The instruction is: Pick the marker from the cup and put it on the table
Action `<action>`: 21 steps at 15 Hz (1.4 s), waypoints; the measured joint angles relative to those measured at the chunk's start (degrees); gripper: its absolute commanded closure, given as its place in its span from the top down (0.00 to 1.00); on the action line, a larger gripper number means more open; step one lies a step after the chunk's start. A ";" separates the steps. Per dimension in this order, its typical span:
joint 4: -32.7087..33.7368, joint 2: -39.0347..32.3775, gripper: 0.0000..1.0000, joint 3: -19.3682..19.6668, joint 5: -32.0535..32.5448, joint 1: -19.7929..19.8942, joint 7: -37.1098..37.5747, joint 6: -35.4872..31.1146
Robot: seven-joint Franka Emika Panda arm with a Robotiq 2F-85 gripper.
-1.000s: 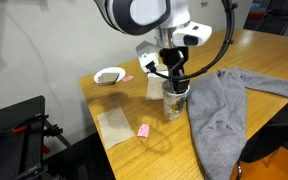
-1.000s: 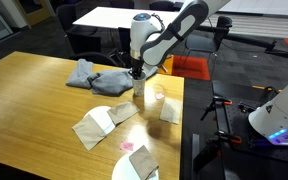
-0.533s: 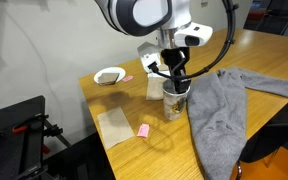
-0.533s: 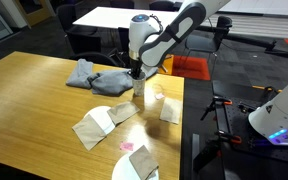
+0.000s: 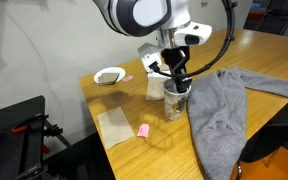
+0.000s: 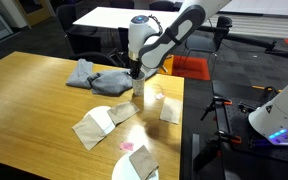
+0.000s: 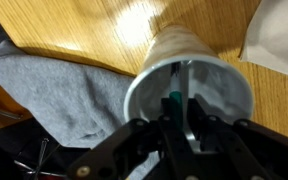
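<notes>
The white paper cup (image 5: 175,104) stands on the light-brown table (image 5: 102,96) near its edge; it shows in both exterior views (image 6: 139,91). My gripper (image 5: 176,84) points straight down into the cup's mouth. In the wrist view I look into the cup (image 7: 144,88): the green marker (image 7: 170,98) stands upright inside, and my gripper (image 7: 181,112) is closing its two dark fingers around it. In both exterior views the marker is hidden by the fingers and the cup wall.
A grey cloth (image 5: 220,110) lies right beside the cup. A flat white dish (image 5: 110,75), a small pink piece (image 5: 144,130) and paper napkins (image 5: 114,125) lie near the table edge. The wide tabletop (image 6: 34,100) stretches beyond.
</notes>
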State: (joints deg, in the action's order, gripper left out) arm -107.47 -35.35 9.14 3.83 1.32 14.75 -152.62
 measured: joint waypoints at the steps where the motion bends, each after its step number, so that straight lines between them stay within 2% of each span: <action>1: 0.00 -0.03 0.02 0.27 0.19 -0.32 0.02 -0.06; 11: -2.27 1.30 0.04 2.44 2.66 -2.87 0.10 -2.17; 21: -9.25 11.45 0.04 3.21 4.30 -3.60 0.10 -2.25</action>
State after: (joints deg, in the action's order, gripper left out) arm -116.72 -23.90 12.35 8.13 -2.27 14.84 -154.87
